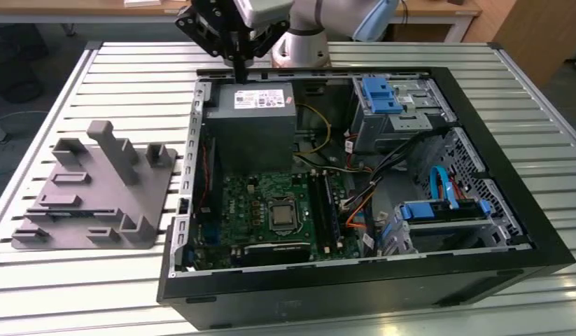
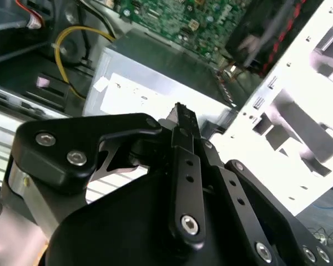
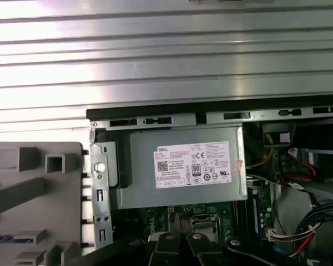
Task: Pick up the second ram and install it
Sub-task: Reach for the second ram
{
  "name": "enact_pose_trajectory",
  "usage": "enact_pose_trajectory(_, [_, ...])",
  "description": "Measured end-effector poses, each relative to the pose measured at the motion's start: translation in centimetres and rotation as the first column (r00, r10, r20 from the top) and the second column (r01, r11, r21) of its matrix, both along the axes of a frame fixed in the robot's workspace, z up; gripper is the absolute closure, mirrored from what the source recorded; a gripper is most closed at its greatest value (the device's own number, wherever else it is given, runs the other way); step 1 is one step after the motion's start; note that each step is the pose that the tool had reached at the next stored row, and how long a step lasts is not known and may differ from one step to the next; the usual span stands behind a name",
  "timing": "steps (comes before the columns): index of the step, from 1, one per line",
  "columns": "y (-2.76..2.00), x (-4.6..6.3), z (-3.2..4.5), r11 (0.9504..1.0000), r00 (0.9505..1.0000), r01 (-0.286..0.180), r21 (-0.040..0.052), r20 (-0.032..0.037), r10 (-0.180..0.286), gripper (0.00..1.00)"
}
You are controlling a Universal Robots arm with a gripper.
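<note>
I'm looking at a silver metal table (image 1: 92, 294) with long ribbed slats running across it, seen again in the first wrist view (image 3: 166, 55). Two things sit directly on it. On the exterior view's left lies a flat grey plastic holder plate with upright blocks (image 1: 92, 189), also in the first wrist view (image 3: 22, 194). Just beside it, toward the exterior view's right, rests a large black open-sided computer case (image 1: 362, 294), its far rim (image 3: 211, 115) parallel to the slats.

Holder (image 1: 92, 192) beside case (image 1: 362, 287), on table (image 1: 82, 294)
</note>
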State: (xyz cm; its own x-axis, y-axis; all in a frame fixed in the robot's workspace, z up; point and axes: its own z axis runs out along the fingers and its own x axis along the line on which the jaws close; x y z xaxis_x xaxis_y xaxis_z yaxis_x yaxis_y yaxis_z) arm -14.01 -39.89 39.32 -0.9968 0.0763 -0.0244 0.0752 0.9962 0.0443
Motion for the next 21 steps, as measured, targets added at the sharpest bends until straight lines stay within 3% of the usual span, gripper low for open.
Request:
enact_pose_trajectory(13, [0.0, -5.6, -0.06, 1.0, 1.0, 0.0, 0.0001, 0.0001, 0.0, 0.9])
enact_pose_trajectory(21, [0.0, -7.4, -0.16, 1.0, 1.0, 0.0, 0.0, 0.0001, 0.0, 0.9])
